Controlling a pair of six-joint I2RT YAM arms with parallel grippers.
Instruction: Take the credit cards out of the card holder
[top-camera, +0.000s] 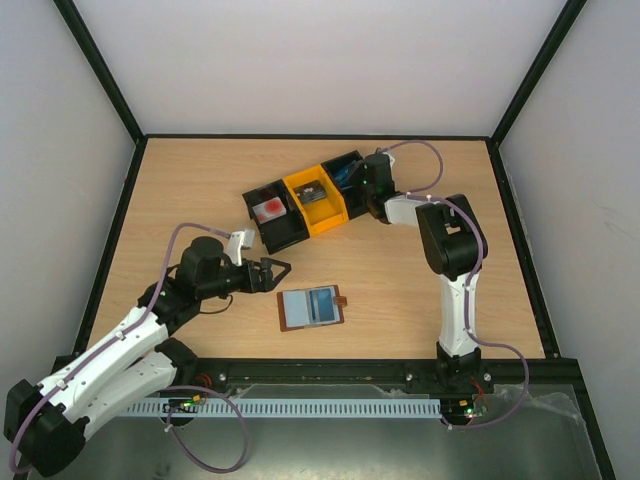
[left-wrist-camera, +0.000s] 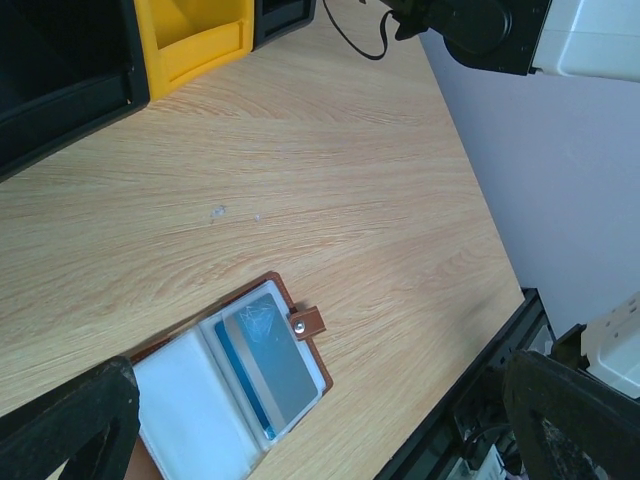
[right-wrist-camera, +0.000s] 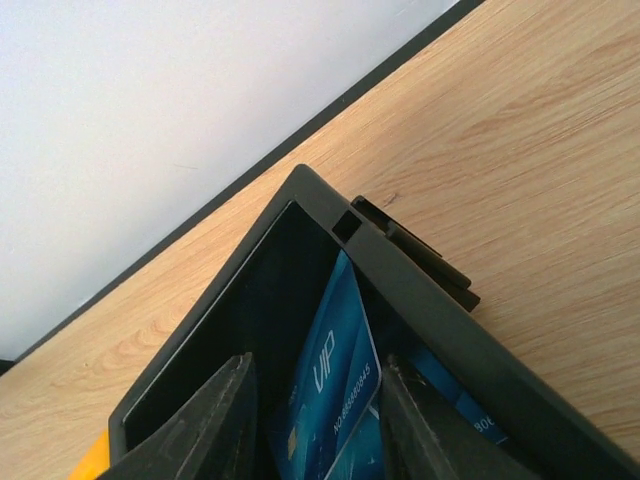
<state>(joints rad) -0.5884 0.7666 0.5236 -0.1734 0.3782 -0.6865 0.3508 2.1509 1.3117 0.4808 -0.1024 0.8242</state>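
Note:
The brown card holder (top-camera: 312, 308) lies open on the table in front of the arms, strap tab to the right. Its pale sleeve holds a blue credit card (left-wrist-camera: 272, 365) with a pale grey band across it. My left gripper (top-camera: 282, 272) hovers open just left of the holder, its fingers (left-wrist-camera: 70, 425) well apart. My right gripper (top-camera: 368, 172) reaches into the rightmost black bin (right-wrist-camera: 430, 300). Its jaws stand apart around a blue VIP card (right-wrist-camera: 330, 390) that leans against the bin wall. Another blue card (right-wrist-camera: 465, 405) lies lower in that bin.
Three bins stand in a row at the back: a black one (top-camera: 272, 218) with a red and white item, a yellow one (top-camera: 315, 200), and the black one (top-camera: 345, 170) under my right gripper. Black frame rails edge the table.

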